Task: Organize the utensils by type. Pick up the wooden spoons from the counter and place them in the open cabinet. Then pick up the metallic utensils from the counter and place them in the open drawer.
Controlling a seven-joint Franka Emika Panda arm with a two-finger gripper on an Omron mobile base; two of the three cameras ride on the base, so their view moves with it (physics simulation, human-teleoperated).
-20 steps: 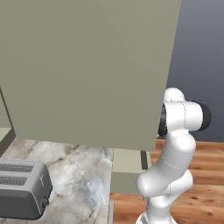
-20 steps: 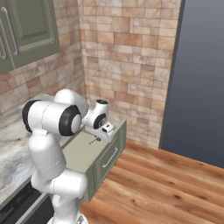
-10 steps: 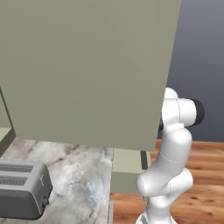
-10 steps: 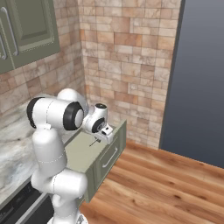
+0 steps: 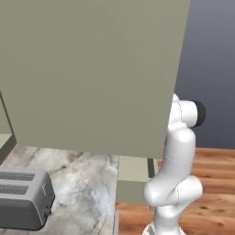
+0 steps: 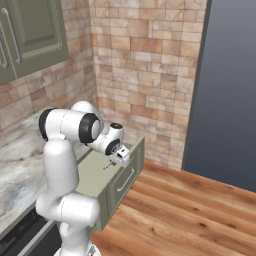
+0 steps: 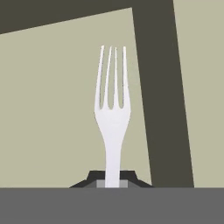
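Note:
My gripper (image 7: 112, 180) is shut on the handle of a thin white fork (image 7: 112, 114), one of the metallic utensils, tines pointing away from the hand. In the right base view the gripper (image 6: 116, 159) hangs just over the open drawer (image 6: 95, 176), with the fork (image 6: 107, 165) angled down toward the drawer's olive floor (image 7: 52, 109). The dark drawer wall (image 7: 159, 96) runs beside the fork. The open cabinet's big olive door (image 5: 92, 69) hangs above the counter (image 5: 78, 183). The wooden spoons are out of view.
A grey toaster (image 5: 23, 197) sits on the counter at the lower left. The drawer (image 5: 133, 169) juts out past the counter's end over the wooden floor (image 6: 190, 210). A brick wall (image 6: 145, 75) and closed olive wall cupboards (image 6: 30, 35) stand behind.
The hand has sunk a little toward the drawer with the fork still gripped. The arm's upper joints have shifted slightly to the left in the left base view.

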